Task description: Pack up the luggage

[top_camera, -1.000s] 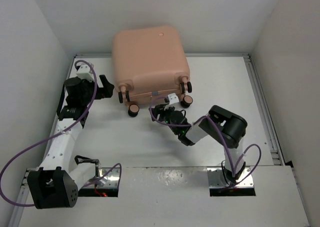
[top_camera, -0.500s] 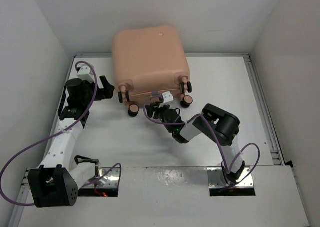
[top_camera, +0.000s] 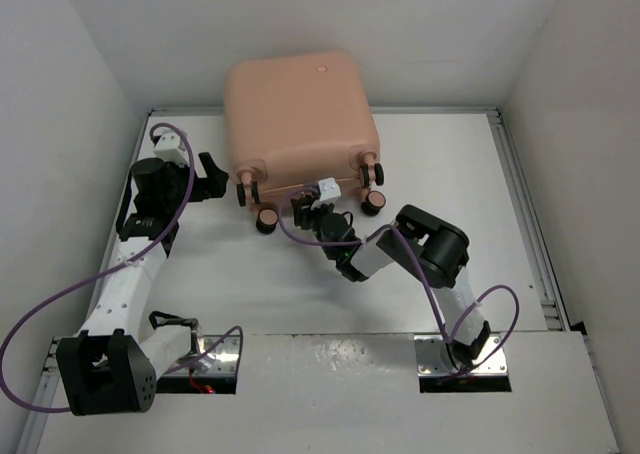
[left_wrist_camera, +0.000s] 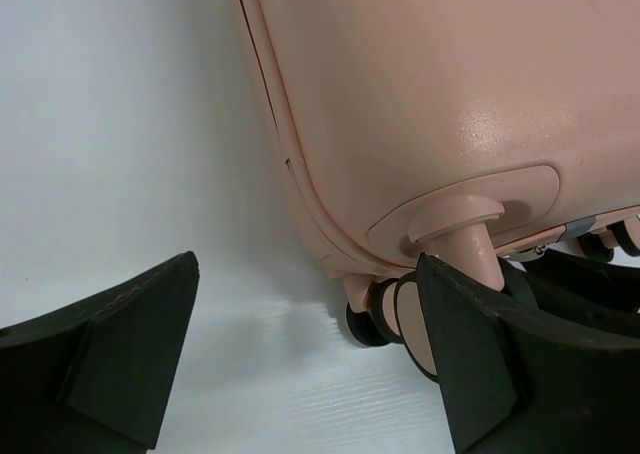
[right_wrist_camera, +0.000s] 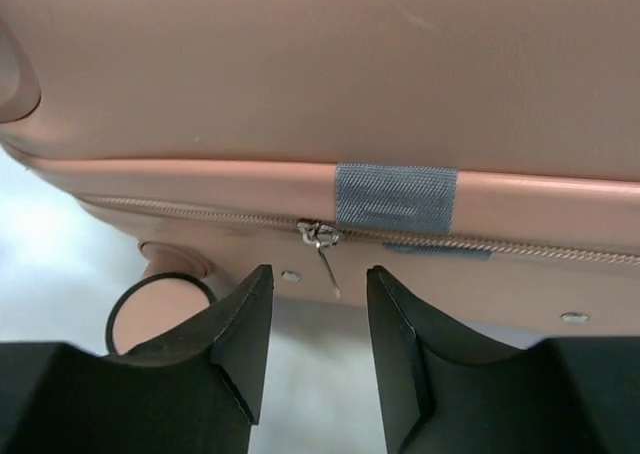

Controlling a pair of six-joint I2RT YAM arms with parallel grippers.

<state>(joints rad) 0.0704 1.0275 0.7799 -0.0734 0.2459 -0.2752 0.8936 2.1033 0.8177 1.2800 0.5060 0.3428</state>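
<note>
Only the right arm (top_camera: 432, 246) has moved, sliding leftward. Left gripper (left_wrist_camera: 305, 309) gapes wide beside a left-side wheel (left_wrist_camera: 372, 314) of the closed salmon-pink hard-shell suitcase (top_camera: 295, 114), lying far-centre on the white table (top_camera: 450, 164); right gripper (right_wrist_camera: 320, 286), narrowly parted, faces its silver zipper pull (right_wrist_camera: 326, 258).

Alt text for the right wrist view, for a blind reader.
A salmon-pink hard-shell suitcase fills the frame, a small metal zipper pull hanging beside a grey fabric patch. The right gripper, jaws open, brackets the pull's tip.
</note>
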